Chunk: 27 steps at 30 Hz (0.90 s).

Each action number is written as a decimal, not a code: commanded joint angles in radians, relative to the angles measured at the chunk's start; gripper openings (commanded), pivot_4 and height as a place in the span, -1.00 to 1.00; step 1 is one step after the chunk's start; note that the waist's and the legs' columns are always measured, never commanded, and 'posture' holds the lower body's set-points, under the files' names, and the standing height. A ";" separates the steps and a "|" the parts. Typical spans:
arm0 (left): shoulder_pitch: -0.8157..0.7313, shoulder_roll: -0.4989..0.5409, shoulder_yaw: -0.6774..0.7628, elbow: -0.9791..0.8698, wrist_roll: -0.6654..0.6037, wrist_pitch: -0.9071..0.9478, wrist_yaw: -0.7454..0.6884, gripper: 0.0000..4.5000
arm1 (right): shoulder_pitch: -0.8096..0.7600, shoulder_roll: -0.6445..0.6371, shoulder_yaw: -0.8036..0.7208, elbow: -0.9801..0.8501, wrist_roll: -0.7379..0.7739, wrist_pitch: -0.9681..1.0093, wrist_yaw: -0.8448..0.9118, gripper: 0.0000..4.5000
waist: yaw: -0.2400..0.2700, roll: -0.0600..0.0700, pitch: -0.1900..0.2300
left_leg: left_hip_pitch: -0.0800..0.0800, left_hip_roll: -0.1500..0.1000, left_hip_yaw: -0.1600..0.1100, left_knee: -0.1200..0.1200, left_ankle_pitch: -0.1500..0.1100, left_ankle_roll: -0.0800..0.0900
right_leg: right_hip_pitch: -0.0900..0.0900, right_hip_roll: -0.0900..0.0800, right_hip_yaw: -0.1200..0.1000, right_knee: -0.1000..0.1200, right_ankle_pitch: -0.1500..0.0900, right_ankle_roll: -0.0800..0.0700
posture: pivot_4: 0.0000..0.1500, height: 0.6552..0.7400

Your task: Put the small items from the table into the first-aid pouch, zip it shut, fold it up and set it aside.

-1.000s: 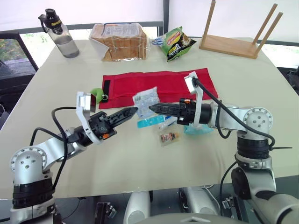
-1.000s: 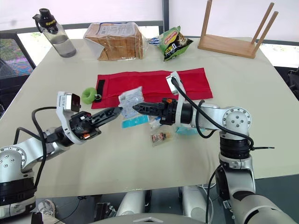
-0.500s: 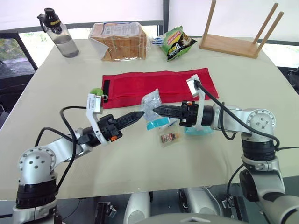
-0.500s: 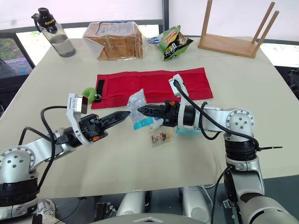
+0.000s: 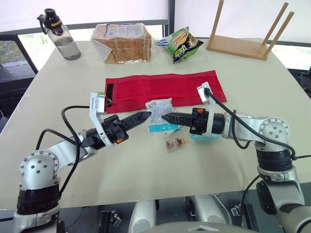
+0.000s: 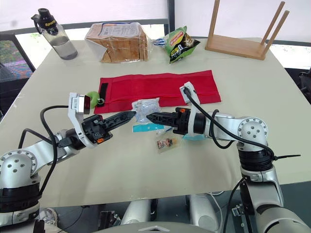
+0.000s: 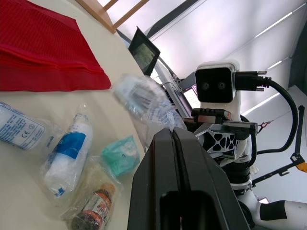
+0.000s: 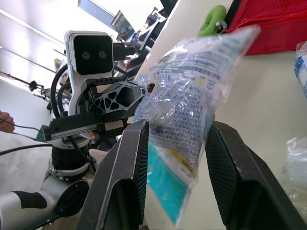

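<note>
Beige table (image 5: 272, 97) with bright windows behind it, seen from above. At the centre of the frame the red first-aid pouch (image 5: 146, 87) lies unfolded and flat. Nothing rests on top of it, and I cannot tell whether anything is inside.

Just below the pouch's near edge, the right gripper (image 5: 164, 116) reaches in from the right. Its fingers (image 8: 129, 163) are open around a crinkly clear packet (image 5: 159, 106), lifted off the table. The left gripper (image 5: 147, 115) points in from the left, its tip at the packet. Its fingers (image 7: 158, 158) are pressed together on the packet's edge.

Four bagged items lie loose below the grippers:
- two blue-and-white packets (image 5: 156, 128)
- a small brown bottle (image 5: 175, 143)
- a teal packet (image 5: 204, 136), partly under the right arm

This looks like the loading step, near its start, with zipping and folding not yet begun. The next move probably calls for finding the pouch's mouth and sliding the light, slippery packet in. The empty gripper may need to hold the fabric open.

Across the top of the frame are a water bottle (image 5: 62, 36) at upper left, a bagged loaf of bread (image 5: 125, 42), a green snack bag (image 5: 184, 44), and a wooden rack (image 5: 238, 47) at upper right.
</note>
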 commanded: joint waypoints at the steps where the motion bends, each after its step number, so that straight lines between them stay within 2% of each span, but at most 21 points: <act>1: 0.004 0.015 0.015 -0.044 -0.021 -0.013 -0.011 -1.00 | -0.014 -0.002 -0.005 -0.011 0.030 -0.032 -0.013 -0.15 | 0.000 0.000 0.000 | 0.000 0.000 0.000 0.000 0.000 0.000 | 0.000 0.000 0.000 0.000 0.000 0.000 | 1.00 1.00; 10: 0.017 0.021 0.004 -0.072 0.032 -0.017 -0.047 -1.00 | -0.037 -0.003 0.015 0.004 0.135 -0.074 -0.069 -0.15 | 0.000 0.000 0.000 | 0.000 0.000 0.000 0.000 0.000 0.000 | 0.000 0.000 0.000 0.000 0.000 0.000 | 1.00 1.00; 11: 0.018 0.020 0.002 -0.076 0.037 -0.017 -0.051 -1.00 | -0.039 -0.005 0.024 0.004 0.136 -0.074 -0.076 -0.38 | 0.000 0.000 0.000 | 0.000 0.000 0.000 0.000 0.000 0.000 | 0.000 0.000 0.000 0.000 0.000 0.000 | 1.00 1.00; 12: 0.020 0.019 0.000 -0.080 0.042 -0.018 -0.054 -1.00 | -0.042 -0.008 0.032 0.004 0.136 -0.071 -0.079 -0.49 | 0.000 0.000 0.000 | 0.000 0.000 0.000 0.000 0.000 0.000 | 0.000 0.000 0.000 0.000 0.000 0.000 | 1.00 1.00; 14: 0.023 0.018 -0.001 -0.086 0.053 -0.019 -0.061 -1.00 | -0.045 -0.014 0.046 0.003 0.135 -0.069 -0.083 -0.91 | 0.000 0.000 0.000 | 0.000 0.000 0.000 0.000 0.000 0.000 | 0.000 0.000 0.000 0.000 0.000 0.000 | 1.00 1.00; 15: 0.026 0.017 -0.002 -0.090 0.059 -0.019 -0.065 -1.00 | -0.045 -0.018 0.052 0.002 0.138 -0.070 -0.086 -0.99 | 0.000 0.000 0.000 | 0.000 0.000 0.000 0.000 0.000 0.000 | 0.000 0.000 0.000 0.000 0.000 0.000 | 1.00 1.00; 27: 0.066 0.023 0.008 -0.102 0.137 -0.026 -0.099 -1.00 | -0.031 -0.068 0.056 0.011 0.164 -0.090 -0.085 -0.99 | -0.001 0.000 0.000 | 0.000 0.000 0.000 -0.001 0.000 0.000 | 0.000 0.000 0.000 -0.001 0.000 0.000 | 1.00 1.00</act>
